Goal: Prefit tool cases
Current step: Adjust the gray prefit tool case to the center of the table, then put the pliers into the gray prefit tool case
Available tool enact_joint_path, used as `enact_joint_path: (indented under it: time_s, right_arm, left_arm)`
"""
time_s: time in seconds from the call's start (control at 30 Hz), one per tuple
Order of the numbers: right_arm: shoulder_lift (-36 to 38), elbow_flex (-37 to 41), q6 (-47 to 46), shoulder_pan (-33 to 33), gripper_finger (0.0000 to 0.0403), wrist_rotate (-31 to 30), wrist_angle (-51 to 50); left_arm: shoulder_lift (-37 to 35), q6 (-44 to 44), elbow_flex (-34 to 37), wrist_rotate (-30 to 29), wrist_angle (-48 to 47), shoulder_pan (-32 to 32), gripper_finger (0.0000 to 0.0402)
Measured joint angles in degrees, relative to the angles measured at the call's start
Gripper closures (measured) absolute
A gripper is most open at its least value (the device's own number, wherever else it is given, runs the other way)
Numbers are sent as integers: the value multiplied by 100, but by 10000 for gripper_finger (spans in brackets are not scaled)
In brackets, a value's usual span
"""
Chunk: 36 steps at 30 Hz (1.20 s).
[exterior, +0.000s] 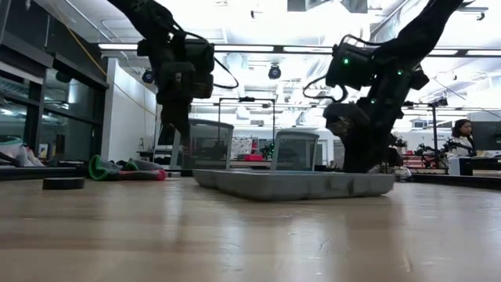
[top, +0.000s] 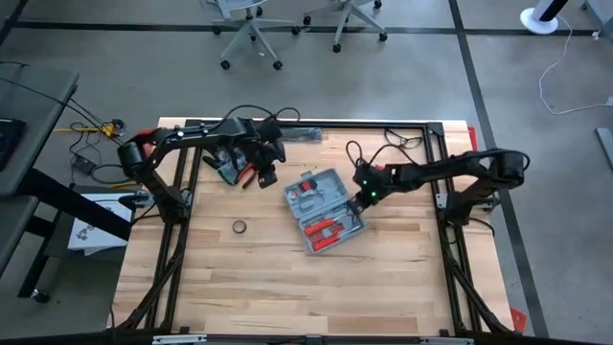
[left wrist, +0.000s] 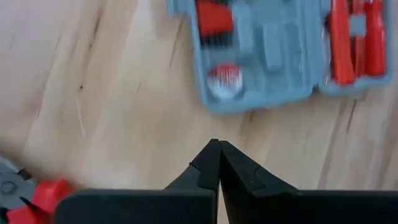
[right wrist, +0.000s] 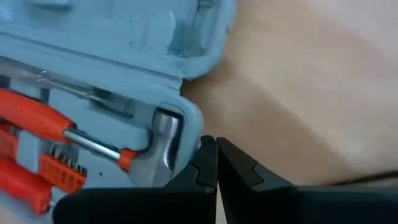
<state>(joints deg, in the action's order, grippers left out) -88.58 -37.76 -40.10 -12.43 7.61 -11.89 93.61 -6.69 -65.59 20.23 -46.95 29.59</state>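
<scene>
A: While lying open and flat near the middle of the bench [top: 239, 287], tool case [top: 325, 210] shows hammer [right wrist: 158, 152] and red-handled tools [top: 324, 229] seated in its recesses. Any risk from here?

B: Plenty, by the look of it. Right gripper [right wrist: 216, 163] moving just beside the case's edge, next to the hammer head, jaws pressed together and holding nothing. A push from shut jaws could slide the whole case across the smooth wood rather than seat anything. Could also tip a lid half if caught under the rim.

A: And the left side?

B: Left gripper [left wrist: 219, 163] hanging above bare wood, jaws likewise closed and empty, case lying ahead of it and apart. Pliers [top: 251, 175] and other loose tools near that arm at the far side of the bench. Small dark ring [top: 238, 226] lying alone, well clear of the case.

A: So, case between the two arms?

B: Roughly, yes, but nearer the right one. Shut jaws cannot pick anything up, so likely need to open first.
</scene>
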Motion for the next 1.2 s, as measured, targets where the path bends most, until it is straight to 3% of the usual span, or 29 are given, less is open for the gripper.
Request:
enact_joint_path:
  time_s: [0.3,0.47,0.53,0.8,1.03,1.2]
  right_arm:
    - [249,0,-176,166,403,-517,-257]
    - [560,0,-15,155,403,-573,-265]
    - [674,0,8,155,403,-594,-273]
    - [759,0,167,155,403,-643,-294]
    - [759,0,179,155,403,-747,-300]
    - [759,0,161,155,403,-746,-356]
  left_arm:
    - [-1,503,641,8,80,120,401]
    - [-173,1334,869,-1169,150,115,400]
    - [-296,1549,888,-1364,145,120,394]
    - [-513,1853,888,-1938,33,240,322]
    - [19,1859,890,-2060,101,253,245]
    - [588,2053,892,-2575,54,266,228]
